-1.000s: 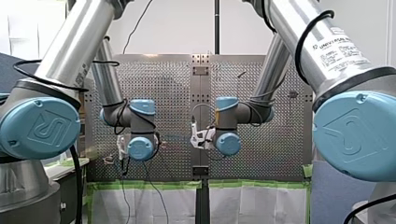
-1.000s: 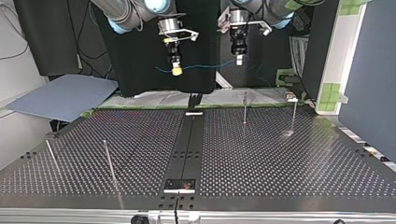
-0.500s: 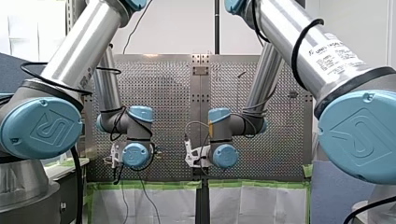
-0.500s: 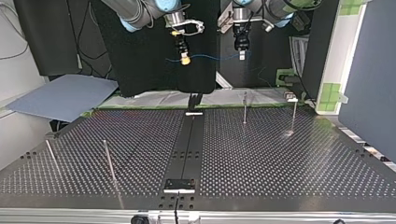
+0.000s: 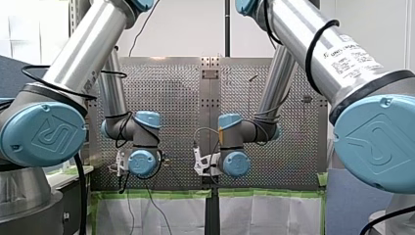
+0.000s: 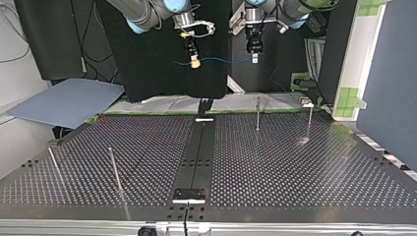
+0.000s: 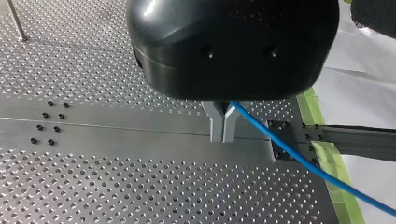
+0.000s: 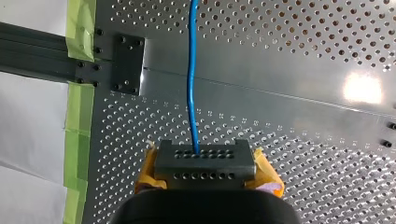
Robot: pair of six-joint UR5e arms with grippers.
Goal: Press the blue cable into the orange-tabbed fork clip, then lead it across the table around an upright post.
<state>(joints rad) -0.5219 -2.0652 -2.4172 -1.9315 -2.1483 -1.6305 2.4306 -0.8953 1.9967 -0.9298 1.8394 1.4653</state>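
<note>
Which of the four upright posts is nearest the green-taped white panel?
The rightmost post in the top view; the other three stand further left.

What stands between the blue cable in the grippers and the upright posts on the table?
Nothing visible does. The blue cable spans the air between my left gripper and my right gripper; only bare table lies before the nearest post.

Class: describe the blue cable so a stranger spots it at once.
In the top view, look above the far edge of the perforated table. The blue cable stretches in mid-air between my right tool and my left tool. It is the only thin blue line there.
</note>
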